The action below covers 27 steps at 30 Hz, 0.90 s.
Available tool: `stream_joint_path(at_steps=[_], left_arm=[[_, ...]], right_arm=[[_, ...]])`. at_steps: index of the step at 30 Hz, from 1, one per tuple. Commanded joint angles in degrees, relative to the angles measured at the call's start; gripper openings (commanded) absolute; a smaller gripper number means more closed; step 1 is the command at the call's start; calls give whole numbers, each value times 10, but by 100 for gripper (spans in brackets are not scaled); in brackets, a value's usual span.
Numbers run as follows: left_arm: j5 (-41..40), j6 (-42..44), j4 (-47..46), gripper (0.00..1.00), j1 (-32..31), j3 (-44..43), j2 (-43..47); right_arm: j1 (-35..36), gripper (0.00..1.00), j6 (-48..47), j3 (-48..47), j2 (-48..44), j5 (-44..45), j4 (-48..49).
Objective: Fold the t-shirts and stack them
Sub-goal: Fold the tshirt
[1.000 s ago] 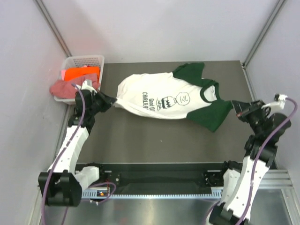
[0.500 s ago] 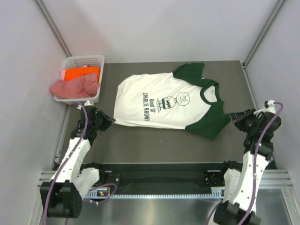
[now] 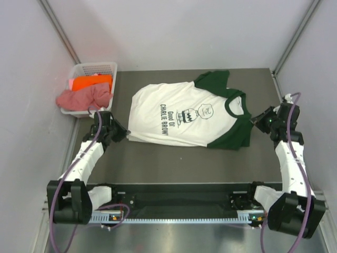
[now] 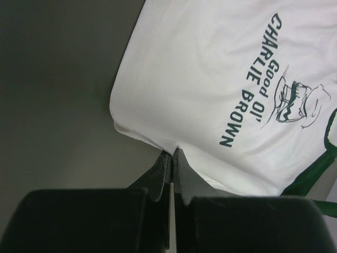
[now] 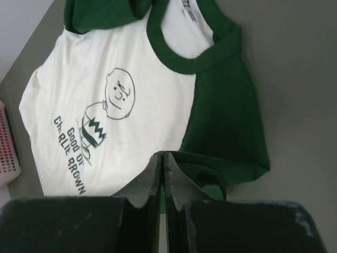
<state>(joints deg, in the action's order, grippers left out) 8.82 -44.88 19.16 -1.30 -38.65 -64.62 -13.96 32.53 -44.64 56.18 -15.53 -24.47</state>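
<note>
The white t-shirt (image 3: 174, 113) with dark green sleeves and a black cartoon print lies spread face up on the dark table. My left gripper (image 3: 121, 135) is shut on its white hem at the near left corner, which also shows in the left wrist view (image 4: 172, 153). My right gripper (image 3: 257, 120) is shut on the edge of the green sleeve (image 3: 238, 133) at the shirt's right, and the right wrist view shows that sleeve (image 5: 224, 121) bunched at the jaws (image 5: 162, 154). The orange t-shirt (image 3: 92, 83) and the pink t-shirt (image 3: 83, 98) lie in the basket.
The white lattice basket (image 3: 95, 66) stands at the table's far left corner, with the pink shirt hanging over its near rim. Grey walls close in the left, back and right. The arm bases and a rail run along the near edge (image 3: 174, 200).
Both grippers have drawn the shirt toward the near edge and lowered it. It now lies flatter, with a straighter near edge. The right sleeve, which hung out to the near right, still lies out there.
</note>
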Motion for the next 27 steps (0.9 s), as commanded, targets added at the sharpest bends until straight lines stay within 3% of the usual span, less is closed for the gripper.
stream_joint_path(at_steps=[1,11,18,27], left_arm=[[-29,1,-25,0,1,-41,-12],[-36,-37,-84,0,1,-70,-97],[-17,-28,-87,0,1,-142,-202],[-42,-33,-89,0,6,-175,-241]], right_arm=[[22,0,-11,-73,33,53,39],[56,0,1,-181,173,81,55],[71,0,-5,-261,262,104,52],[84,0,-13,-319,329,116,52]])
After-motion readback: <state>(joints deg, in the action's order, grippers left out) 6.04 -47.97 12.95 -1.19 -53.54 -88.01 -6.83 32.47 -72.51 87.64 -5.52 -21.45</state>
